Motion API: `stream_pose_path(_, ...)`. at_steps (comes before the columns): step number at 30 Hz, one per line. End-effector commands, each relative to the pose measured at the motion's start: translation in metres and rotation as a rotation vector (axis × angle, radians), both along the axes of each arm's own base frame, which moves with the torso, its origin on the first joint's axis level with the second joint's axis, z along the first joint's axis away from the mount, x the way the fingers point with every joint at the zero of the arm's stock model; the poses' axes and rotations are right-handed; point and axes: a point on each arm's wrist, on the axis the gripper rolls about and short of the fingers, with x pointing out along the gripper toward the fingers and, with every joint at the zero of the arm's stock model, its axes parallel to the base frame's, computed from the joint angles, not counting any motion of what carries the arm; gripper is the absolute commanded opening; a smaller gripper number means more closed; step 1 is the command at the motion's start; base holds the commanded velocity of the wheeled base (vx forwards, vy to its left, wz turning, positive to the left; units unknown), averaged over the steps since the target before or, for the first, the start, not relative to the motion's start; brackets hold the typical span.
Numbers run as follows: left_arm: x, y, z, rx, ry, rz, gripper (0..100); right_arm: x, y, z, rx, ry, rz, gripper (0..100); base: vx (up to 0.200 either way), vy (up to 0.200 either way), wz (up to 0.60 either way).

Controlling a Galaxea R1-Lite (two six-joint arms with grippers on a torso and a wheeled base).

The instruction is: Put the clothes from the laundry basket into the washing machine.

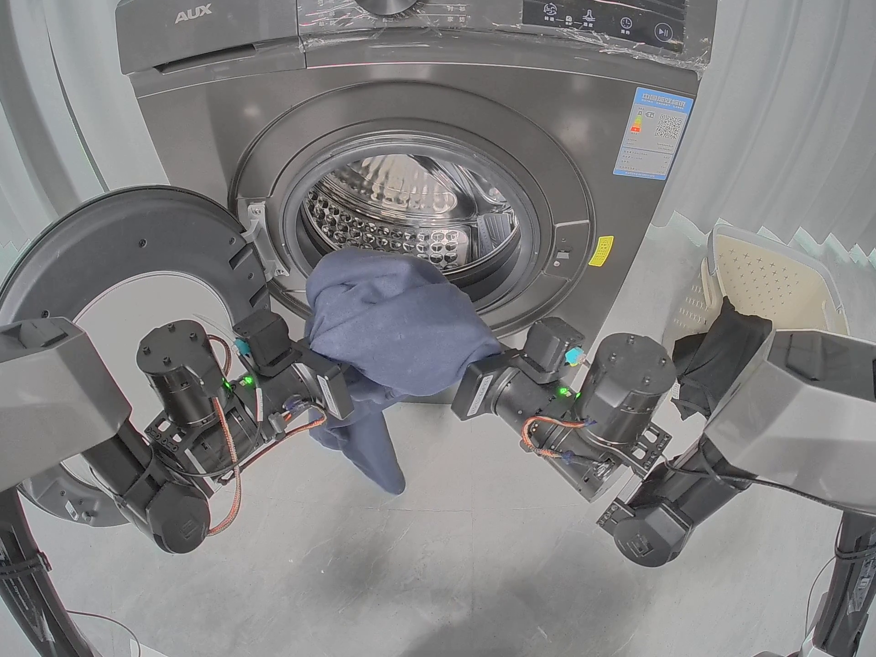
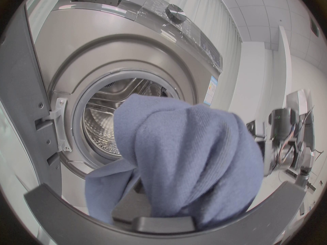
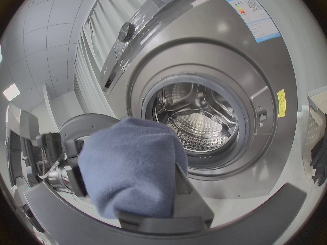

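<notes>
Blue garment (image 1: 392, 321) is hanging in a bunched mound in front of the washing machine (image 1: 201, 130), low against the rim of its open mouth and not inside it; whether it is touching the rim you cannot tell. Starting at your far left, the round door (image 1: 119, 248) is standing swung wide open on its hinge. Just inward of it, your left gripper (image 1: 339, 385) is pushing in under the garment's left edge, and it is closed and gripping the cloth. A loose tail of the garment is dangling from this side down toward the grey floor (image 1: 438, 558). Behind and above the mound, the shiny perforated drum (image 1: 411, 198) is showing through the opening. On the other side of the mound, your right gripper (image 1: 470, 380) is meeting the garment's right edge, closed and gripping the cloth too. At your far right, the cream laundry basket (image 1: 776, 276) is standing beside the machine, and a dark garment (image 1: 721, 349) is spilling over its near edge.
</notes>
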Motion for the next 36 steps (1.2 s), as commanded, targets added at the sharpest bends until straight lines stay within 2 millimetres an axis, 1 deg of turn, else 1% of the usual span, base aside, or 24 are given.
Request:
stream_pose_path(1,-0.008,-0.004,0.014,-0.035,-0.028,-0.026,0,0.004,0.006,-0.022,-0.036,0.035,0.004,0,0.000,0.000,0.00)
stream_pose_path(5,-0.009,-0.004,0.015,-0.044,-0.024,-0.029,0,0.004,0.010,-0.028,-0.043,0.041,0.011,0,0.000,0.000,0.00)
stream_pose_path(12,-0.009,-0.005,0.016,-0.046,-0.027,-0.029,0,-0.005,0.018,-0.026,-0.043,0.037,0.043,0,0.000,0.000,0.00)
stream_pose_path(13,-0.009,-0.005,0.017,-0.047,-0.027,-0.029,0,-0.007,0.018,-0.026,-0.046,0.037,0.046,100,0.000,0.000,0.00)
stream_pose_path(16,-0.009,-0.004,0.017,-0.052,-0.026,-0.029,0,-0.012,0.016,-0.027,-0.065,0.041,0.051,100,0.000,0.000,0.00)
stream_pose_path(20,-0.009,0.000,0.021,-0.063,-0.034,-0.018,0,-0.033,-0.002,-0.027,-0.131,0.062,0.081,100,0.000,0.000,0.00)
stream_pose_path(22,-0.013,0.002,0.025,-0.066,-0.041,-0.017,0,-0.058,-0.024,-0.028,-0.198,0.079,0.150,100,0.000,0.000,0.00)
stream_pose_path(23,-0.014,0.003,0.026,-0.066,-0.043,-0.016,0,-0.065,-0.031,-0.028,-0.218,0.083,0.165,100,0.000,0.000,0.00)
stream_pose_path(24,-0.014,0.003,0.026,-0.066,-0.043,-0.016,0,-0.065,-0.031,-0.028,-0.218,0.083,0.165,100,0.000,0.000,0.00)
stream_pose_path(25,-0.018,0.004,0.027,-0.066,-0.042,-0.008,0,-0.079,-0.048,-0.028,-0.255,0.098,0.184,100,0.000,0.000,0.00)
stream_pose_path(27,-0.022,0.006,0.027,-0.059,-0.040,-0.001,0,-0.089,-0.063,-0.024,-0.264,0.107,0.180,100,0.000,0.000,0.00)
stream_pose_path(30,-0.027,0.008,0.030,-0.061,-0.043,-0.001,0,-0.096,-0.078,-0.017,-0.255,0.107,0.171,100,0.000,0.000,0.00)
stream_pose_path(33,-0.030,0.011,0.030,-0.056,-0.045,0.004,0,-0.090,-0.089,-0.008,-0.231,0.072,0.154,100,0.000,0.000,0.00)
stream_pose_path(36,-0.037,0.014,0.033,-0.054,-0.050,0.003,0,-0.083,-0.093,-0.002,-0.213,0.052,0.128,100,0.000,0.000,0.00)
